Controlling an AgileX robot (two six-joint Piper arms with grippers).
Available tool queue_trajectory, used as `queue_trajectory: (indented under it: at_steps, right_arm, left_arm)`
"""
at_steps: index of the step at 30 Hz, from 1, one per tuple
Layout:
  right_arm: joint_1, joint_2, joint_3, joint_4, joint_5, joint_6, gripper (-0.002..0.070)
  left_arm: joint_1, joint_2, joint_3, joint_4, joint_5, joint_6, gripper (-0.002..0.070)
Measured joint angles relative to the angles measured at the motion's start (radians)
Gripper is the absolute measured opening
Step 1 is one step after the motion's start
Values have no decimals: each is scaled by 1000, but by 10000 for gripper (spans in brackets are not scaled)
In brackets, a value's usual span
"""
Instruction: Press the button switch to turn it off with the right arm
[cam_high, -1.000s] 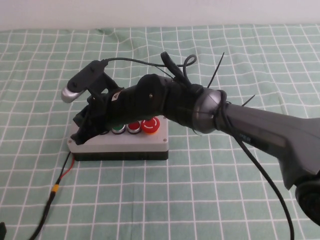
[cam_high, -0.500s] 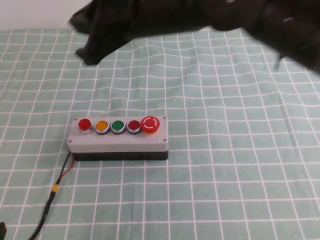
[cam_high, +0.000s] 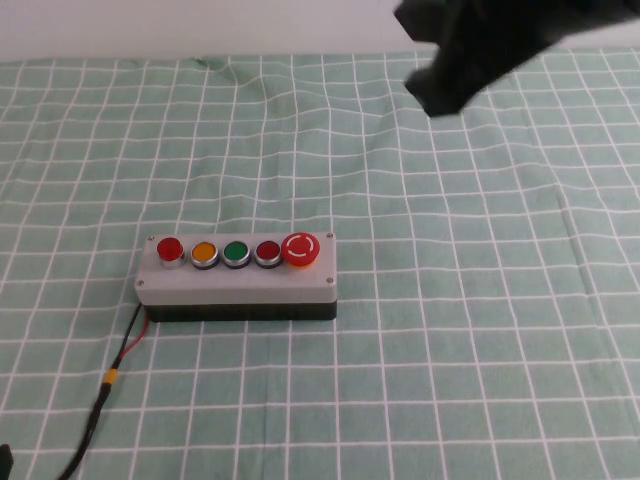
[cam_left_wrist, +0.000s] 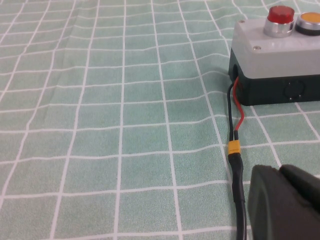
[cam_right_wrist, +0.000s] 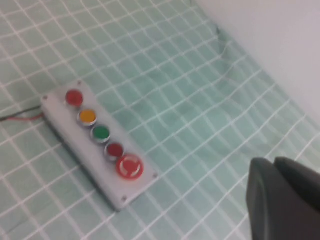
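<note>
The button switch (cam_high: 238, 278) is a grey box on a black base at the table's left middle. It carries a row of red (cam_high: 169, 249), orange, green and dark-red buttons, then a bigger red mushroom button (cam_high: 300, 248). Its black cable (cam_high: 110, 385) runs to the front left. My right gripper (cam_high: 445, 85) hangs blurred high at the back right, far from the box, with its fingers together and empty. The box also shows in the right wrist view (cam_right_wrist: 100, 145), well away from that gripper (cam_right_wrist: 272, 162). My left gripper (cam_left_wrist: 280, 170) is shut beside the cable (cam_left_wrist: 235, 150), near the box's end (cam_left_wrist: 280, 55).
A green checked cloth (cam_high: 450, 330) covers the table, with wrinkles toward the back. A white wall (cam_high: 200, 25) runs along the far edge.
My right arm lifted off the left end of the button box, where it covered the red and orange buttons, and swung up and across to the back right. The box has not moved.
</note>
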Motion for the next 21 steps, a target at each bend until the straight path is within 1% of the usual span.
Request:
queue_trajectory:
  at_steps: [6, 10, 15, 21]
  right_arm:
    - [0, -208, 339, 0, -77, 91, -8]
    - [0, -337, 539, 17, -86, 107, -8]
    - [0, -482, 705, 93, -57, 111, -8]
    - [0, -560, 777, 168, 69, 113, -8]
  left_arm:
    - [0, 0, 0, 0, 0, 0, -3]
    - [0, 0, 0, 0, 0, 0, -3]
    - [0, 0, 0, 0, 0, 0, -3]
    - [0, 0, 0, 0, 0, 0, -3]
